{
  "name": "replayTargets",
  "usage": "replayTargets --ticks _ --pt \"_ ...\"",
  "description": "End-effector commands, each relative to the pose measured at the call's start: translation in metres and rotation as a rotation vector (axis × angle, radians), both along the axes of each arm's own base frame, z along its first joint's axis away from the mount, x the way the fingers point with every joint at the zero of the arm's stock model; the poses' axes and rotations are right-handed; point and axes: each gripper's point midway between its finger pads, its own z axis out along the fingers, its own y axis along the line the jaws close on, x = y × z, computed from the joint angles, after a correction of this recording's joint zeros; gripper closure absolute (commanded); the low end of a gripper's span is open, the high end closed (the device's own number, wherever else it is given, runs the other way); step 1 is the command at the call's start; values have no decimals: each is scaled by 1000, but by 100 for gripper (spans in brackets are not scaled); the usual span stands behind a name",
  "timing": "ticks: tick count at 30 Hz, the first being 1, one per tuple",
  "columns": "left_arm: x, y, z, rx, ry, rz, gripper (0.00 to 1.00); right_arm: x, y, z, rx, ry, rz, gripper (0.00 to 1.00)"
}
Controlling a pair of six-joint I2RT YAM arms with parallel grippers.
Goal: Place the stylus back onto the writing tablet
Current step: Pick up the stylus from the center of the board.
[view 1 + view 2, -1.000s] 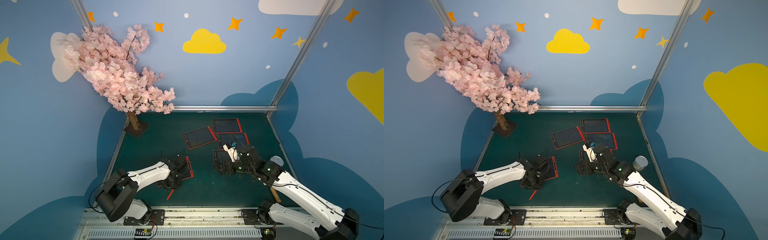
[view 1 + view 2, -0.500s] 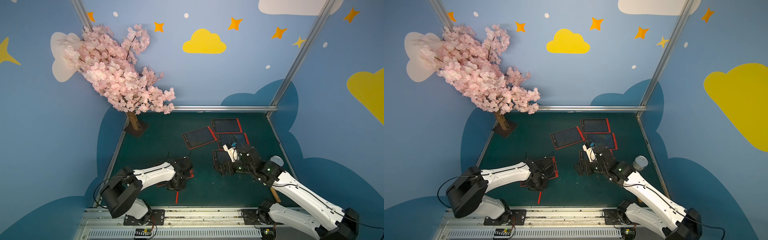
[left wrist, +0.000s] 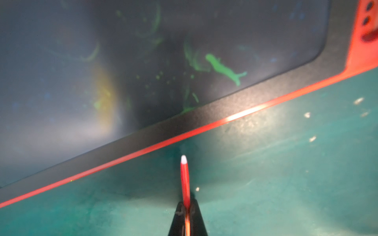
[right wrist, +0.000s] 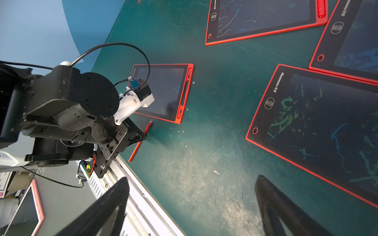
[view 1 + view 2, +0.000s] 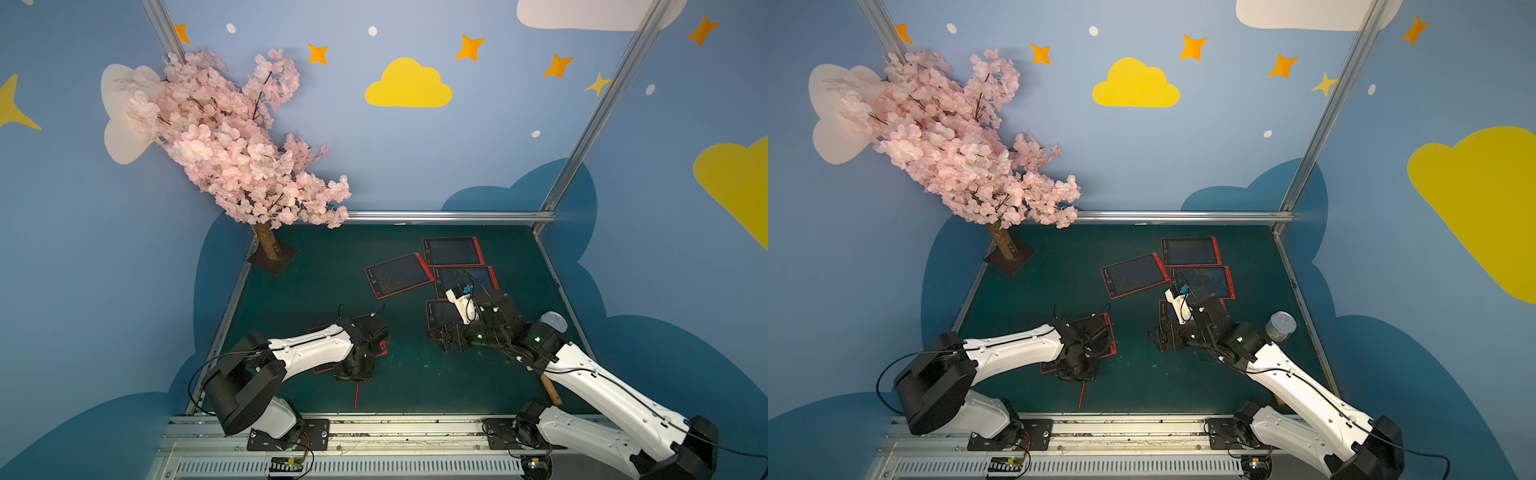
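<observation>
Finds the left gripper closed right down on the red stylus, pinching the shaft partway along. Leaves the white tip poking out ahead of the fingertips, close to the red edge of the writing tablet straight in front. Shows a thin strip of green mat between tip and frame, so no contact there. Trails the back end of the stylus out behind the jaws toward the rail, visible in both top views. Cannot tell whether the shaft rests on the mat or hangs just above it.

Holds the right gripper spread wide with nothing between its fingers, over bare mat. Places a second tablet, scribbled in green and blue, just ahead of those open fingers and apart from them.
</observation>
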Motion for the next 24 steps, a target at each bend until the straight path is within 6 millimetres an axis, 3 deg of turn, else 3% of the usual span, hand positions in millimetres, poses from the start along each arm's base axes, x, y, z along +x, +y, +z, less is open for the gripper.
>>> replayTargets --ticks 1,11,15,24 --pt "-10 -9 -15 -30 53 -4 96 1 1 8 12 -21 -2 5" --pt "-12 -5 -20 -10 61 -5 88 1 2 8 11 -22 -3 5" --pt "-11 -5 -19 -6 56 -3 97 1 2 8 11 -21 -3 5" --pt "-6 -17 0 -76 28 -10 97 5 -1 6 6 -10 -52 4"
